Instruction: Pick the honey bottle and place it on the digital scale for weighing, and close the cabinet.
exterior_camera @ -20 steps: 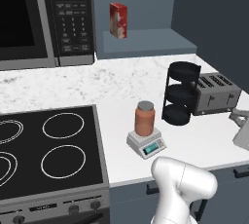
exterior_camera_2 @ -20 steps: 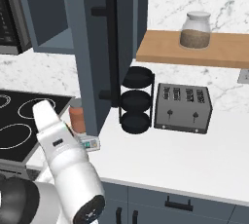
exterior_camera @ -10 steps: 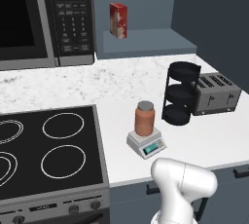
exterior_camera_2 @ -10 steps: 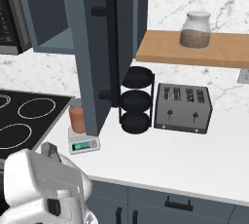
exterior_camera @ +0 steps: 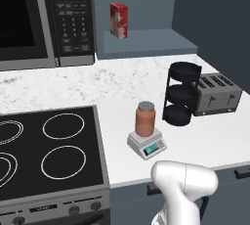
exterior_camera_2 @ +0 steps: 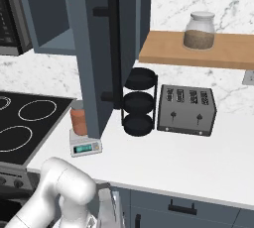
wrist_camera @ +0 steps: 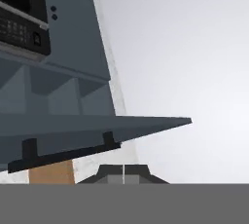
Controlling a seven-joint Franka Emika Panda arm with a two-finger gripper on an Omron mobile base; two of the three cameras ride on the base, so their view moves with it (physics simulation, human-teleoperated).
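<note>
The honey bottle (exterior_camera: pixel 145 120) (exterior_camera_2: pixel 78 119), orange-brown with a grey lid, stands upright on the digital scale (exterior_camera: pixel 147 145) (exterior_camera_2: pixel 85 147) near the counter's front edge. The dark blue-grey cabinet door (exterior_camera_2: pixel 99 48) hangs wide open, its black bar handle (exterior_camera_2: pixel 115 53) facing right; the door partly covers the bottle in the right base view. My arm is folded low in front of the counter. In the hand view my gripper (wrist_camera: pixel 123 175) looks up at the door's lower edge (wrist_camera: pixel 97 128) and handle (wrist_camera: pixel 63 152); its tips are together with nothing between them.
A red-and-white box (exterior_camera: pixel 118 20) sits on the open cabinet's shelf, next to the black microwave (exterior_camera: pixel 44 18). A black tiered rack (exterior_camera: pixel 181 94) and a toaster (exterior_camera: pixel 217 93) stand right of the scale. A glass jar (exterior_camera_2: pixel 199 30) rests on a wooden shelf. The stovetop (exterior_camera: pixel 49 146) lies left.
My arm has dropped lower in front of the counter, uncovering the bottle and scale in the right base view. Bottle, scale and door have not moved.
</note>
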